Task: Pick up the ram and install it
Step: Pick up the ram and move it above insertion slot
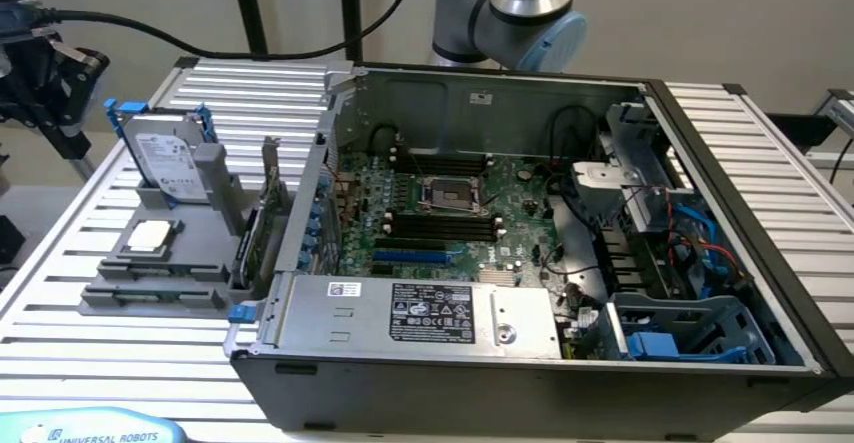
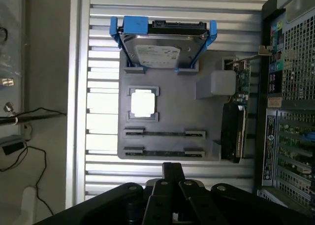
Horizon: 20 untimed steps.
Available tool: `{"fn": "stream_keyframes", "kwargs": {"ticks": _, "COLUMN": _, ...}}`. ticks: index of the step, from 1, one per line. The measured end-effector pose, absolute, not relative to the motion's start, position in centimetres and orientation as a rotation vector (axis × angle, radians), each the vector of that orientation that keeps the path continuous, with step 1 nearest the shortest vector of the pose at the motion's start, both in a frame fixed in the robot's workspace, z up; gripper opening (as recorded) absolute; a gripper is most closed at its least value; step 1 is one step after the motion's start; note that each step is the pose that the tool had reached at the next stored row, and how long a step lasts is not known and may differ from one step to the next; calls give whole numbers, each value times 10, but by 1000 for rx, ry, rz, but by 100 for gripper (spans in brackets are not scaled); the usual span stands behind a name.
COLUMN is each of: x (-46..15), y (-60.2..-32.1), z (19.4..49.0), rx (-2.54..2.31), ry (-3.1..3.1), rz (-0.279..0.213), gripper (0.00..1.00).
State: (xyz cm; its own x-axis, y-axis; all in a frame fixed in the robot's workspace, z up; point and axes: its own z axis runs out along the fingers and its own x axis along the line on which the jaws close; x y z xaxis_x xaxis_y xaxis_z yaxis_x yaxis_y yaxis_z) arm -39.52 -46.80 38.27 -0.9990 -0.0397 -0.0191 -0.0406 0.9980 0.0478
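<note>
1. The gripper [image 2: 172, 170] is seen in the wrist view as a dark body over the slatted table [image 2: 101, 121]. It is closed. It holds nothing that can be seen and touches nothing.
2. Nearest to it is the ram [image 2: 164, 151], a slim stick standing on its long edge in a slot of the grey holder [image 2: 206, 102], at the holder's edge closest to the gripper. A second stick [image 2: 164, 133] lies parallel just beside it, in its own slot.
3. Further out on the same holder sit the square processor chip [image 2: 143, 103] and then the hard drive [image 2: 165, 51] in its blue bracket. The expansion card [image 2: 235, 131] stands on edge at the side next to the computer case [image 1: 747, 163].
4. In the exterior view the holder is at the lower left of the frame. The open case takes up the centre and the exterior view's right, and the arm [image 1: 531, 13] is at the top behind it.
5. The motherboard [image 1: 461, 208] lies in the case, and its black slots [image 1: 441, 225] near the middle of the frame look unfilled.
6. Judged from this, the step in hand is the approach for the pick: the ram is not yet grasped and installation has not begun.
7. A grasp would call for squaring up over the stick's length, taking it by its two broad faces between the end clips, and staying clear of the neighbouring stick.
</note>
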Motion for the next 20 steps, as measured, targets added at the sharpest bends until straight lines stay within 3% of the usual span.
{"fn": "stream_keyframes", "kwargs": {"ticks": 20, "x": -395, "y": -468, "z": 381, "rx": -629, "ry": 3069, "rz": 76, "gripper": 11}}
